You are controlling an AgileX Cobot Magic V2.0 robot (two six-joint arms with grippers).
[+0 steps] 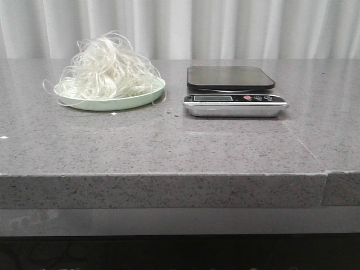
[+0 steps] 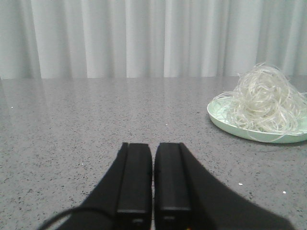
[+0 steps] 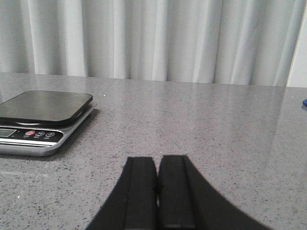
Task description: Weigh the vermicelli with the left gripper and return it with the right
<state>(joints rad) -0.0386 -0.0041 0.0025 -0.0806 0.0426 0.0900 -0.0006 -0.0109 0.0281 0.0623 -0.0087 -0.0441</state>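
Observation:
The vermicelli [image 1: 109, 70] is a fluffy white mound heaped on a pale green plate [image 1: 126, 102] at the back left of the table; the left wrist view shows the vermicelli [image 2: 266, 103] and the plate [image 2: 230, 125] too. To the plate's right stands a kitchen scale [image 1: 232, 90] with a dark, bare platform, and the scale [image 3: 43, 120] also shows in the right wrist view. My left gripper [image 2: 153, 146] is shut with nothing in it, low over the table and well short of the plate. My right gripper [image 3: 158, 159] is shut and empty, off to the scale's right. Neither gripper shows in the front view.
Grey speckled stone table [image 1: 169, 146] with a seam near its right front edge. White curtains hang behind it. A few small crumbs [image 1: 171, 112] lie between plate and scale. A small blue thing [image 3: 304, 101] sits at the table's far right.

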